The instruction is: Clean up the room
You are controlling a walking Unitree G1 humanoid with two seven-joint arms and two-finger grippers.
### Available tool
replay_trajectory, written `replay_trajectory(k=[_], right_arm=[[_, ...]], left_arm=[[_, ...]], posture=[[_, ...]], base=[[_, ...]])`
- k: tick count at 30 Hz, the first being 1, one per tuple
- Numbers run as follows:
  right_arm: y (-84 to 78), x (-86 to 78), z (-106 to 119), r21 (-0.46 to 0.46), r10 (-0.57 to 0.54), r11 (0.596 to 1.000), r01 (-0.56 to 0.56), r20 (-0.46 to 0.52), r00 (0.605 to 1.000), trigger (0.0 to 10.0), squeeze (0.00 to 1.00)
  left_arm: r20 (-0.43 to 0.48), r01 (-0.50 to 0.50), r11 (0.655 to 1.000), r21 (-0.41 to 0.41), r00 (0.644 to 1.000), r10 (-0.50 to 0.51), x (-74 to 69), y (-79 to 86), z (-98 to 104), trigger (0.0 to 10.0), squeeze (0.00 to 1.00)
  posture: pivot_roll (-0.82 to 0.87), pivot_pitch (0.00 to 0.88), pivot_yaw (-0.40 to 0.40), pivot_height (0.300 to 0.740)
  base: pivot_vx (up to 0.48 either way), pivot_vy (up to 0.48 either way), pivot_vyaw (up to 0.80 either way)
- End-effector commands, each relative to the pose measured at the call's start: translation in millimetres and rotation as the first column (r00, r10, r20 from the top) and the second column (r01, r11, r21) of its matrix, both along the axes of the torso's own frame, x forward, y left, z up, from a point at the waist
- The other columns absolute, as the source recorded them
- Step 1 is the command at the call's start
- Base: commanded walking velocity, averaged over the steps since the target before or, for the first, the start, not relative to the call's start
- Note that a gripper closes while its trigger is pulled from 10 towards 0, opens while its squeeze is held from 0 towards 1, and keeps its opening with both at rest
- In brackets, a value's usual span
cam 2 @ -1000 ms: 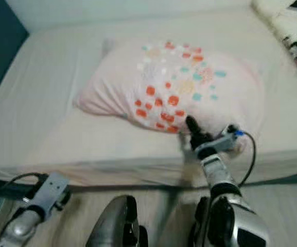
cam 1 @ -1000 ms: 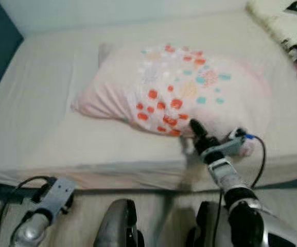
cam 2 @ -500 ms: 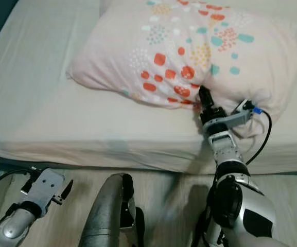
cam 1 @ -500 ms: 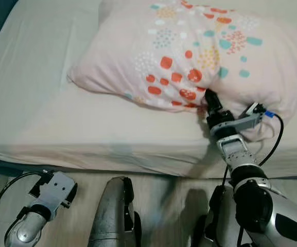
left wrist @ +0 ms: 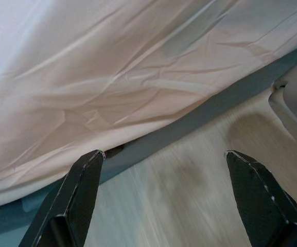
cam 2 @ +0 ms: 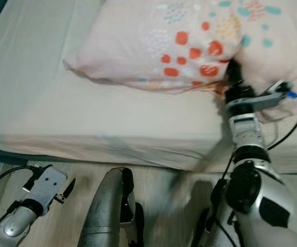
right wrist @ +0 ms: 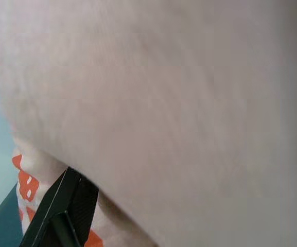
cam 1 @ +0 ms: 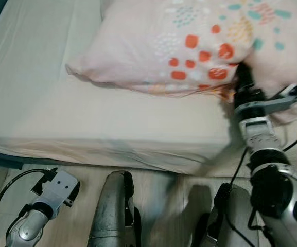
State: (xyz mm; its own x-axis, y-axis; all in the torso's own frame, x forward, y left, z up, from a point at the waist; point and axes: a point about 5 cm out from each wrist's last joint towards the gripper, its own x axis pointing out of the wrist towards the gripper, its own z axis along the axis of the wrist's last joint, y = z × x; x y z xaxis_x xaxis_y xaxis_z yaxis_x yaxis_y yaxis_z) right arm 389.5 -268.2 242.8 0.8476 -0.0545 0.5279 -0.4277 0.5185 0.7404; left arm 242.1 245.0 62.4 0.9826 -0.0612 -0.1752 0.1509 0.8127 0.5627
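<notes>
The pillow point(cam 1: 199, 43) — pale pink, dotted with orange and teal — lay on the bed point(cam 1: 60, 118), its long axis running across the mattress from the robot's left to its right, its near edge sagging toward the mattress edge. The bed, under a plain cream sheet, spread across the upper part of the head views, with pale wood floor point(cam 1: 158, 185) below it.

The right gripper point(cam 1: 243, 80) was pushed into the pillow's near edge, right of centre, with the fabric dented and folded around its black fingers; from the wrist view, pillow cloth pressed against one finger point(right wrist: 60, 211). The fingers appeared clamped on a fold of the pillow — a judgement, since the tips were buried in cloth. The pillow lay forward and to the left of that gripper, so the right arm was much the nearer.

The left gripper point(left wrist: 163, 200) hung low beside the bed's base, fingers spread wide apart, holding nothing, well apart from the pillow.
</notes>
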Motion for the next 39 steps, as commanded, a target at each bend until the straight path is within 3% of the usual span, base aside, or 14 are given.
replay_trajectory(k=[1,3,4,6,7,11,19,23,25,28,29,31,36,39], right_arm=[[-11.5,-3.5,10,0.003,-0.047,0.999,0.047,0.042,0.998,10.0,0.00],[-16.3,-5.1,17,-0.020,-0.054,0.998,0.056,0.061,0.997,10.0,0.00],[-19.2,-6.1,24,-0.029,-0.056,0.998,0.059,0.085,0.995,8.4,0.00],[-20.8,-6.7,28,-0.033,-0.057,0.998,0.060,0.100,0.993,8.4,0.00],[-23.1,-7.3,33,-0.039,-0.061,0.997,0.066,0.110,0.992,0.0,0.00],[-26.7,-8.1,40,-0.058,-0.072,0.995,0.079,0.113,0.991,0.0,0.00],[-51.1,-18.2,58,-0.111,-0.139,0.982,0.153,0.122,0.983,0.0,0.00],[-57.1,-23.4,63,-0.169,-0.137,0.972,0.161,0.145,0.980,0.0,0.00],[-61.4,-30.2,71,-0.250,-0.124,0.954,0.166,0.175,0.977,0.0,0.00],[-61.9,-31.7,72,-0.267,-0.121,0.949,0.168,0.181,0.976,0.0,0.00],[-64.6,-38.3,74,-0.319,-0.118,0.931,0.179,0.200,0.973,0.0,0.00],[-64.6,-38.3,74,-0.319,-0.118,0.931,0.179,0.200,0.973,0.0,0.00],[-83.7,-67.9,85,-0.365,-0.176,0.893,0.263,0.253,0.951,0.0,0.00],[-87.3,-90.7,89,-0.378,-0.144,0.890,0.253,0.294,0.945,0.0,0.00]], left_arm=[[-0.063,0.000,1.000,0.001,0.998,0.000,-9.0,-2.2,-12,10.0,0.00],[-0.064,0.004,1.000,-0.004,0.998,-0.004,-8.3,-5.1,-13,10.0,0.00],[-0.065,0.007,1.000,-0.005,0.998,-0.008,-8.3,-6.7,-14,10.0,0.00],[-0.067,0.009,1.000,-0.005,0.998,-0.009,-8.3,-7.8,-15,10.0,0.00],[-0.069,0.010,1.000,-0.005,0.998,-0.010,-8.0,-9.0,-16,10.0,0.00],[-0.071,0.010,1.000,-0.006,0.997,-0.011,-6.9,-10.8,-17,10.0,0.00],[-0.067,0.013,0.999,-0.029,0.998,-0.015,4.4,-23.8,-22,10.0,0.00],[-0.061,0.023,0.999,-0.041,0.998,-0.026,12.3,-33.4,-25,10.0,0.00],[-0.047,0.034,0.998,-0.062,0.998,-0.037,22.8,-43.8,-25,10.0,0.00],[-0.045,0.036,0.997,-0.066,0.998,-0.039,25.2,-46.1,-25,10.0,0.00],[-0.043,0.042,0.996,-0.083,0.998,-0.046,34.1,-55.8,-27,10.0,0.00],[-0.043,0.042,0.996,-0.083,0.998,-0.046,34.1,-55.8,-27,10.0,0.00],[-0.032,0.073,0.991,-0.114,0.997,-0.077,51.3,-79.9,-26,10.0,0.00],[-0.028,0.088,0.987,-0.133,0.995,-0.092,61.8,-92.3,-23,10.0,0.00]], posture=[[0.36,0.471,0.129,0.500],[0.35,0.465,0.125,0.500],[0.34,0.460,0.122,0.500],[0.34,0.458,0.121,0.500],[0.33,0.450,0.115,0.500],[0.32,0.442,0.109,0.500],[0.27,0.391,0.081,0.500],[0.23,0.344,0.068,0.500],[0.20,0.298,0.055,0.500],[0.20,0.298,0.055,0.500],[0.15,0.232,0.045,0.500],[0.15,0.232,0.045,0.500],[0.09,0.168,0.042,0.500],[0.03,0.113,0.055,0.500]], base=[[0.000,0.000,0.00],[0.000,0.000,0.00],[0.000,0.000,0.00],[0.000,0.000,0.00],[0.000,0.000,0.00],[0.000,0.000,0.00],[0.000,0.000,0.00],[0.000,0.000,0.00],[0.000,0.000,0.00],[0.000,0.000,0.00],[0.000,0.000,0.00],[0.000,0.000,0.00],[0.000,0.000,0.00],[0.000,0.000,0.00]])
